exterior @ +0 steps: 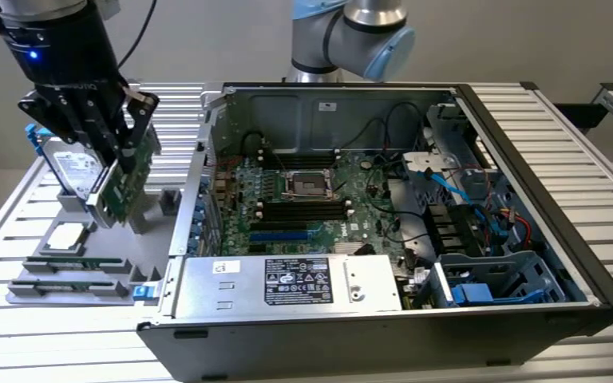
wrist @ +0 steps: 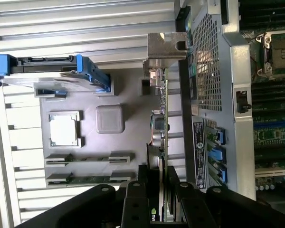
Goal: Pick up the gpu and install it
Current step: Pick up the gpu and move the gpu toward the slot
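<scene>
A ribbed aluminium worktop [exterior: 562, 136] is seen under grey walls, and one open computer case [exterior: 392, 343] is laid on its side across the middle of it. Inside the case, one green motherboard [exterior: 296, 215] with one bare processor socket [exterior: 309, 185] is exposed, and one silver power supply [exterior: 285, 283] with a black label is mounted along the case's near wall. Between the case and the worktop's edge at the exterior view's left, one grey fixture tray [exterior: 163, 239] is placed. In it, one silver hard drive [exterior: 73, 169] in blue rails is propped up, one square processor chip [exterior: 67, 237] is seated in a pocket, and two long memory sticks [exterior: 73, 263] are laid side by side at the near end.

One gpu [exterior: 115, 195] is pinched between the fingers of the end effector [exterior: 109, 155], which are pressed against its two faces. The card is held tilted over the tray, just beside the hard drive and outside the case. Its silver end bracket [wrist: 167, 45] is pointed away from the fingers. Whether its lower end is clear of the tray cannot be told.
</scene>
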Available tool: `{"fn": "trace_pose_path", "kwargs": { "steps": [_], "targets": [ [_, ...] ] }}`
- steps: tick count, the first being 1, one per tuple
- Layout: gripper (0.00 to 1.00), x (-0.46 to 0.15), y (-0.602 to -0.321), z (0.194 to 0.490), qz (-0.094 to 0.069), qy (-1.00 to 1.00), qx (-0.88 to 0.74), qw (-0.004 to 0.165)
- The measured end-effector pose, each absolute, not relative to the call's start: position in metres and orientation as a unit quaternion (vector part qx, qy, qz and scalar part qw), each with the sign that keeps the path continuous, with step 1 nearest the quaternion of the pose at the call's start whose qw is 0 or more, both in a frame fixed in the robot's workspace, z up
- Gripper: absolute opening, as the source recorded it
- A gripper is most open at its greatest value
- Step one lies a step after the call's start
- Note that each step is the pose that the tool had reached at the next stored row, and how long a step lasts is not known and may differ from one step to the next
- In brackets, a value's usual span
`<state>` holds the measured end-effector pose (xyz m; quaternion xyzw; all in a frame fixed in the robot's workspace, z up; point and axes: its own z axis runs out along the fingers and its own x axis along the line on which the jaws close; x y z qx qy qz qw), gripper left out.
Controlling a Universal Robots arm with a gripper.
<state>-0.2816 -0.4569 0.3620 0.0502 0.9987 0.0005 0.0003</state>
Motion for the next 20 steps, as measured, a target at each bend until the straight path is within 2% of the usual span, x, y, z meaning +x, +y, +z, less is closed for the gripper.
{"fn": "trace_pose_path", "kwargs": {
  "steps": [11, 20],
  "targets": [
    [0.27, -0.260, -0.457, 0.404, 0.000, 0.999, 0.045, -0.017],
    [0.27, -0.223, -0.457, 0.409, -0.001, 0.999, 0.044, -0.029]
  ]
}}
